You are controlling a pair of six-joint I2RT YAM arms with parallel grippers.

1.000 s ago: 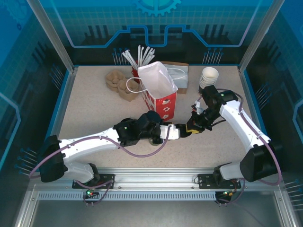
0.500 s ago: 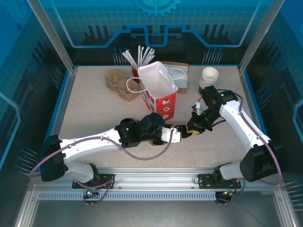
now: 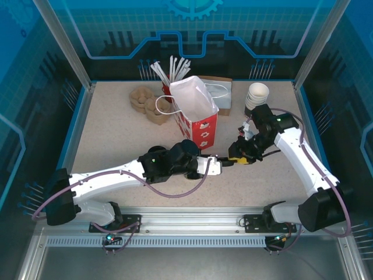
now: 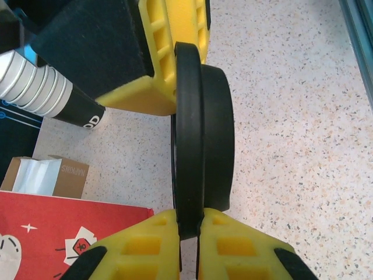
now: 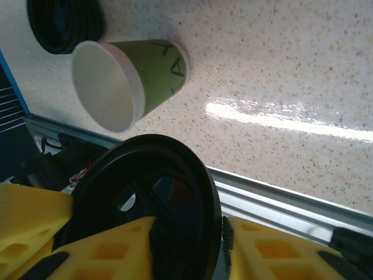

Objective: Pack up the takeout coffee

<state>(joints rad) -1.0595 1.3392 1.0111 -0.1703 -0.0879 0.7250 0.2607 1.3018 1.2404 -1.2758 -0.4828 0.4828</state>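
Note:
A round black lid (image 4: 204,128) hangs edge-on above the table between both grippers. My left gripper (image 4: 189,219) is shut on its lower rim, and from above it (image 3: 226,161) meets the right gripper (image 3: 236,157) mid-table. The right gripper (image 5: 189,227) still straddles the lid (image 5: 145,186), but its jaws stand slightly open, with a thin gap at one pad. The takeout coffee cup (image 5: 134,81), green-sided and white inside, has no lid on and sits on the table near the front rail.
A red paper bag (image 3: 195,111) stands open behind the grippers, with straws (image 3: 175,67), brown pulp carriers (image 3: 145,102) and a cardboard box (image 3: 220,93) around it. A stack of cups (image 3: 257,95) stands at the back right. Loose black lids (image 5: 61,26) lie beside the green cup.
My left gripper has closed onto the lid's rim. The right gripper's jaws have eased apart around the lid, and the right arm has shifted slightly.

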